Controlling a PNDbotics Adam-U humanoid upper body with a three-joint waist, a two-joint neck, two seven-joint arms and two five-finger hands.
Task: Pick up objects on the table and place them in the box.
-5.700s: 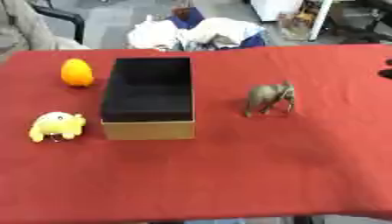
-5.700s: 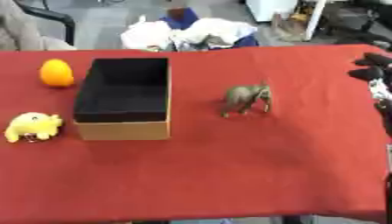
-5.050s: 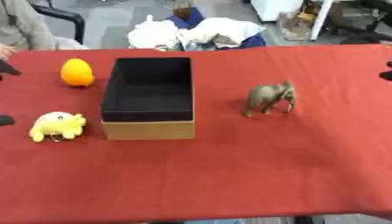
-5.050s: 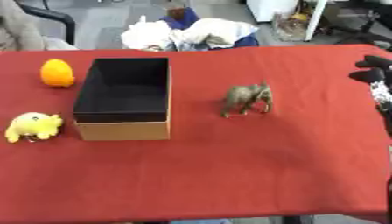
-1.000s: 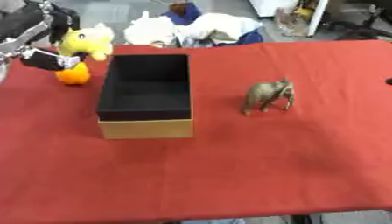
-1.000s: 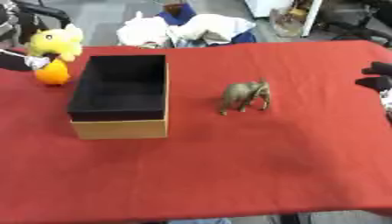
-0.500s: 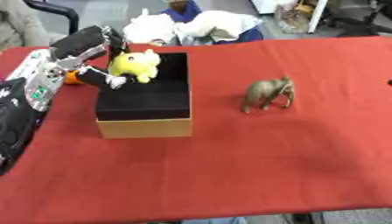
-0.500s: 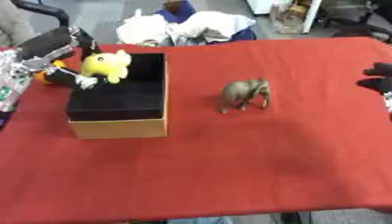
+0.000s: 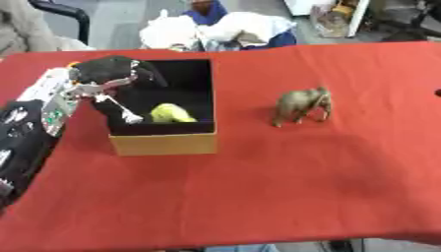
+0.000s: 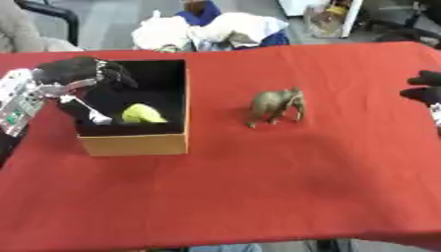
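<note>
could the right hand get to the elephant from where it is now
Probably yes. The right hand sits at the table's right edge, and only bare red cloth lies between it and the elephant, standing clear of the box.

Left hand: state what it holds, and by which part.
Nothing. The left hand hangs over the box with fingers relaxed; the yellow toy lies loose on the box floor.

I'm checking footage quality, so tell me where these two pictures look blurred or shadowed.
Left eye view: the left hand over the box is smeared; the yellow toy sits in the box's dark interior. Right eye view: the elephant is soft-edged with a faint shadow on the red table; the right hand is a dark blur at the edge.
</note>
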